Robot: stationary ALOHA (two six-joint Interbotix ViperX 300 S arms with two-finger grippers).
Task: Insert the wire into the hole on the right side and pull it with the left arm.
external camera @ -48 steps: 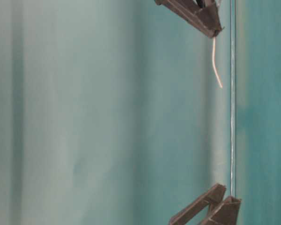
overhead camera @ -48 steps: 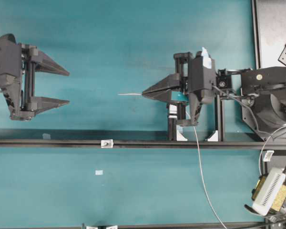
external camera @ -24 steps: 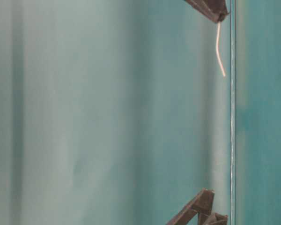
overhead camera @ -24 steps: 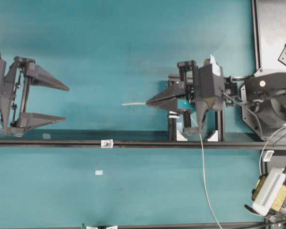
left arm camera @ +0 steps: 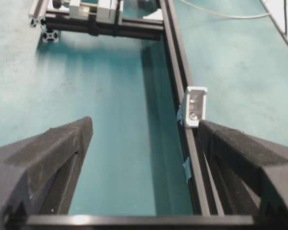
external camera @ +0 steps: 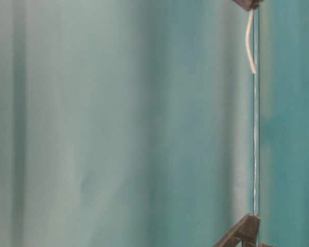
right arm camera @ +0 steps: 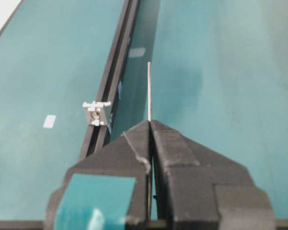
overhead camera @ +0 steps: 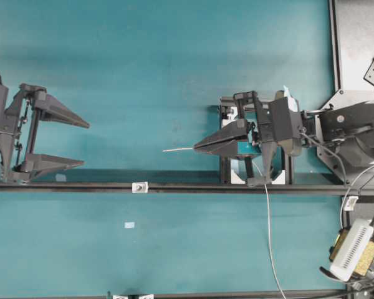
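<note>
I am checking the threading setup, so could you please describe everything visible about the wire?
The wire is one very thin, pale grey-white flexible strand. The right gripper is shut on it near one end, leaving a short straight tip jutting past the fingertips, in the air. The rest trails from behind the gripper over the rail across the teal table.

Teal table surface (overhead camera: 174,50) lying under everything. Black aluminium rail (overhead camera: 174,187) running across it left to right. Small pale tape patch (overhead camera: 129,225) sitting below rail. White ribbed box (overhead camera: 355,252) sitting at lower right corner. Grey plate (overhead camera: 358,37) lying at upper right.
</note>
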